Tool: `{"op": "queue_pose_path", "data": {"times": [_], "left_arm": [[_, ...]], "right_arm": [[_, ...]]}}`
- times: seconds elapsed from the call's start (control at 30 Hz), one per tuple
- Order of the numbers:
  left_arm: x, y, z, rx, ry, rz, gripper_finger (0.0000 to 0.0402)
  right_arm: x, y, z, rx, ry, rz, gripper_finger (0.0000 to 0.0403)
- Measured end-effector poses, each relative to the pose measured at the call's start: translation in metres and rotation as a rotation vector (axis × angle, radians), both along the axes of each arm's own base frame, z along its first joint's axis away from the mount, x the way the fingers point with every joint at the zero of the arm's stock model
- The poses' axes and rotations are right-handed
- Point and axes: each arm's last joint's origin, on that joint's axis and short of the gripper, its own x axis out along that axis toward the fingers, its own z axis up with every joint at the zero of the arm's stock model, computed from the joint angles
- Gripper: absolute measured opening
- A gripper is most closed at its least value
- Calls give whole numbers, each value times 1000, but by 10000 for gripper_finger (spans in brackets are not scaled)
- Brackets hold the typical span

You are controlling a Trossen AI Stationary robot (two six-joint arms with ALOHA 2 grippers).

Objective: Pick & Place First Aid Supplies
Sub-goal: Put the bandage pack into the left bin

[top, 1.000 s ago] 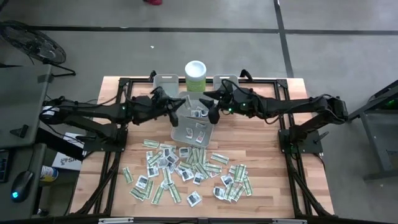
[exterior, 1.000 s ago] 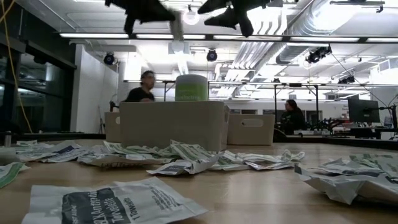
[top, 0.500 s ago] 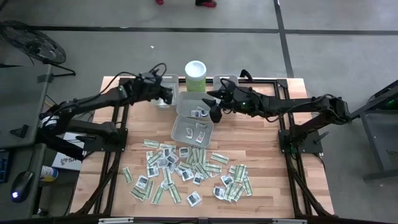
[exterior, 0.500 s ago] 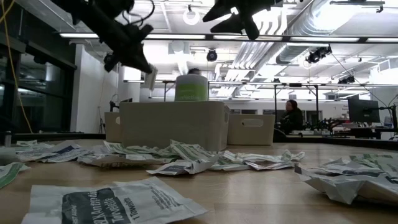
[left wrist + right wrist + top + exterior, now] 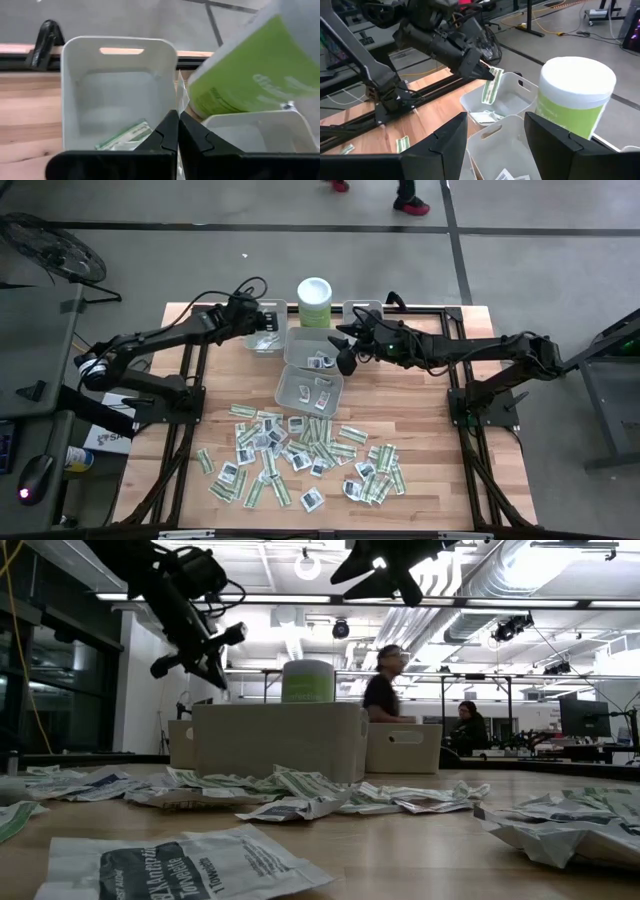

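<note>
My left gripper (image 5: pixel 487 74) is over the far-left grey bin (image 5: pixel 265 332), shut on a narrow pale green-white strip packet (image 5: pixel 491 86). Other strip packets (image 5: pixel 125 136) lie on that bin's floor. My right gripper (image 5: pixel 495 150) is open with nothing between its fingers, above the middle grey bin (image 5: pixel 312 350), which holds white square packets. Many more first aid supplies (image 5: pixel 300 455) lie scattered flat on the near half of the wooden table. My left gripper pinches the strip packet's upper end (image 5: pixel 493 73) between its two fingers. The fingers slant downward from the table's left side. The packet hangs below the fingertips, lifted clear, with its lower end above the far-left bin's opening.
A pale green canister with a white lid (image 5: pixel 314 302) stands between the two far bins. A third bin (image 5: pixel 308 387) sits near the middle, and another (image 5: pixel 362 310) at the far right. People stand and walk in the room beyond the table.
My left gripper has swung from above the middle bins toward the table's far left, sinking and rolling as it went. It now hangs over the far-left bin with the strip packet still in its fingers. A person has walked across the room behind.
</note>
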Motion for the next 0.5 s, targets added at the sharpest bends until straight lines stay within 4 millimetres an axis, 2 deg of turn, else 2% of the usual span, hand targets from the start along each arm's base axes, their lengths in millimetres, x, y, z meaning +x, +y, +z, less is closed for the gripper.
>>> {"op": "queue_pose_path", "data": {"times": [0.3,0.5], "left_arm": [[7,6,-17,-58,43,34,6],[8,6,-29,-109,104,28,45]], "right_arm": [[0,0,0,11,-5,-14,191],[-1,1,-2,16,10,-9,191]]}}
